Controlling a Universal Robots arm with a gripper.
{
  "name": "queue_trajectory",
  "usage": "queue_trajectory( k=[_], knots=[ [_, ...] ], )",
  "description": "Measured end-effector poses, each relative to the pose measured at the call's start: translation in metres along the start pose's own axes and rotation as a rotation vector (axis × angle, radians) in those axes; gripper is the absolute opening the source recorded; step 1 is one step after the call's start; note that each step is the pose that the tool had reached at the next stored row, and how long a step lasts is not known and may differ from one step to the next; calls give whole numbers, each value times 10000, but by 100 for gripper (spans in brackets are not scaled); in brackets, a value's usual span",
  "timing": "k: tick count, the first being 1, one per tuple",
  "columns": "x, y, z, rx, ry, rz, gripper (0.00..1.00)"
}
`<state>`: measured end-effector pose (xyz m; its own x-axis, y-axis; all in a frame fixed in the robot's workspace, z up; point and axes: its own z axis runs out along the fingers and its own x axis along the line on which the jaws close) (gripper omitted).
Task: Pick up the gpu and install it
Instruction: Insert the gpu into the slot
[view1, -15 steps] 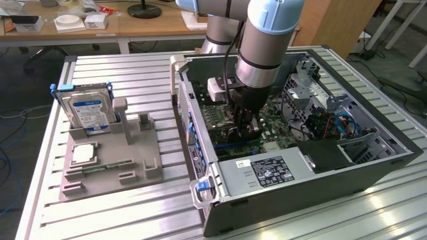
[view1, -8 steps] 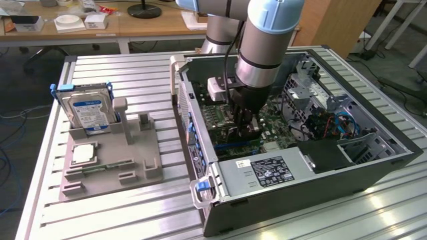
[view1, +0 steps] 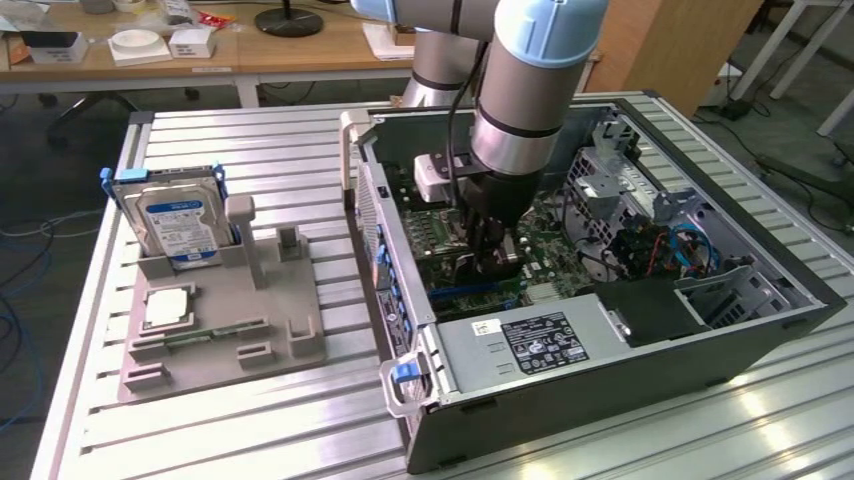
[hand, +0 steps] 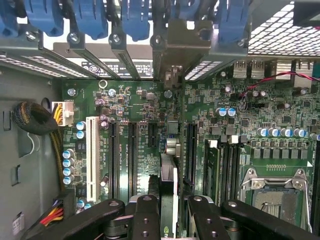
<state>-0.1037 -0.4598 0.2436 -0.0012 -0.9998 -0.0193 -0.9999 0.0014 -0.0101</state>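
While your black two-fingered gripper (view1: 491, 262) reaches down inside the open dark metal computer case (view1: 747, 330), its jaws are clamped on the gpu (hand: 168, 200), a thin dark circuit card held on edge. You can see the card's silvery end bracket (hand: 177, 50) against the case's rear slot openings, above the green motherboard (hand: 140, 150). The silver hard drive with blue-white label (view1: 180, 225) stands in the grey plastic fixture (view1: 254, 330) outside.

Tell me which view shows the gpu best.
The wrist view: the gpu stands edge-on between the gripper jaws, directly over the motherboard slots, its bracket toward the rear slot openings. In the exterior view the gpu is just a dark sliver beneath the arm inside the computer case.
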Motion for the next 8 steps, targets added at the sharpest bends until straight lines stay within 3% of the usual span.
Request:
queue_trajectory(
  k=[8],
  knots=[
    [1, 1, 19, -2, -22, 0, 27]
  ],
)
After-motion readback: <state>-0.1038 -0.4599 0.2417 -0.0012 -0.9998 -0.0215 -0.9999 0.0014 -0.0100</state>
